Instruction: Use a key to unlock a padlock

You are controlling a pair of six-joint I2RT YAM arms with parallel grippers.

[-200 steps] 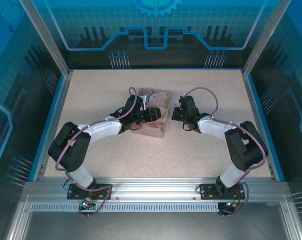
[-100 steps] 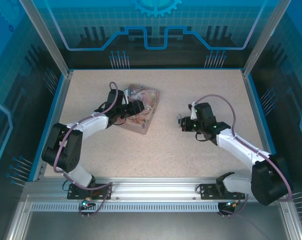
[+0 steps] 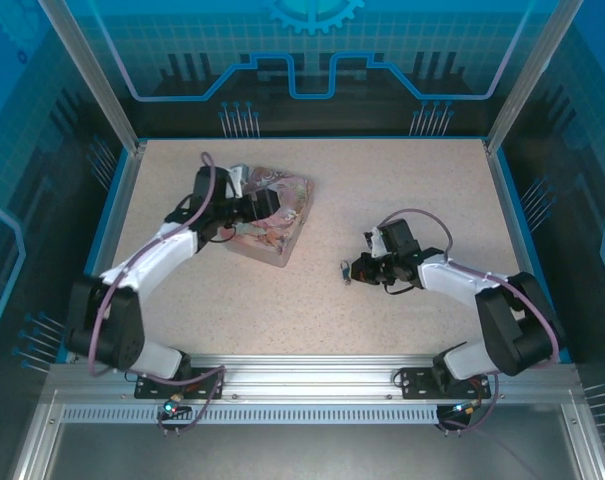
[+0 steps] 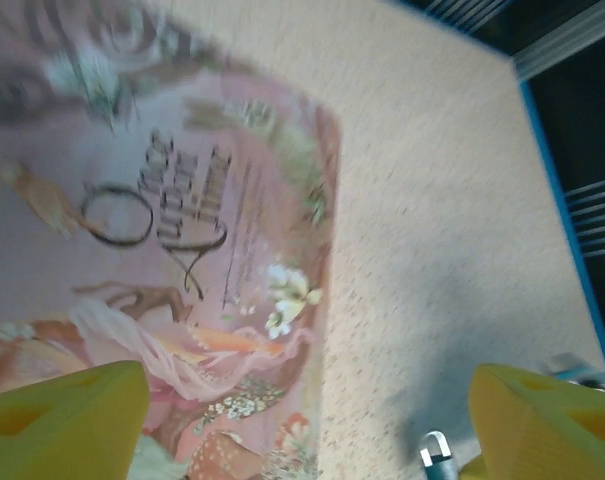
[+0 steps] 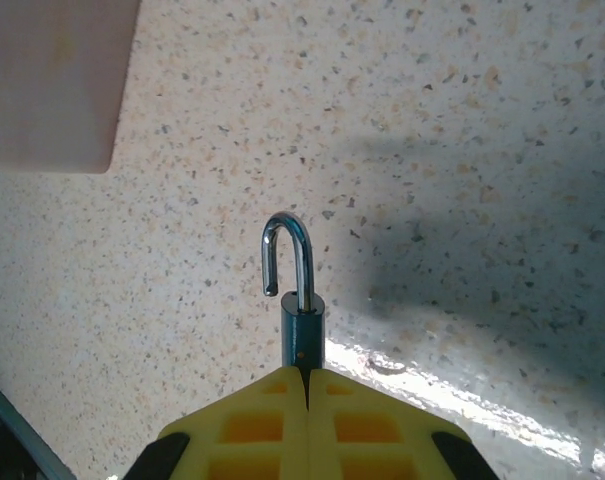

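A second ago both hands were together at the right side of the pink tin (image 3: 284, 238), near the middle of the table (image 3: 432, 170). Now they are well apart. The right hand (image 5: 304, 376) has pulled back toward the near right part of the table. It is clenched on the blue body of the padlock (image 5: 302, 332), which juts out ahead of the yellow fingertips.

The right wrist view shows one leg of the shackle (image 5: 287, 250) seated in the body and the other ending free above it. I judge the lock is already open, so the main step looks done and what is left is probably setting things down.

The tin has slid toward the far left part of the table and turned since then. The left hand (image 4: 304, 390) is over its pictured lid, released, with its two yellow fingers (image 4: 67, 410) spread wide.

The key is hard to place. A small silvery piece (image 4: 434, 452) sits at the bottom edge of the left wrist view, just beside the right finger. It is cut off and blurred, and I cannot tell whether it is the key or part of the hand. The padlock's keyhole end is hidden between the right hand's pads, so a key left in it would not show. Whether the padlock touches the table or hangs just above it is also unclear
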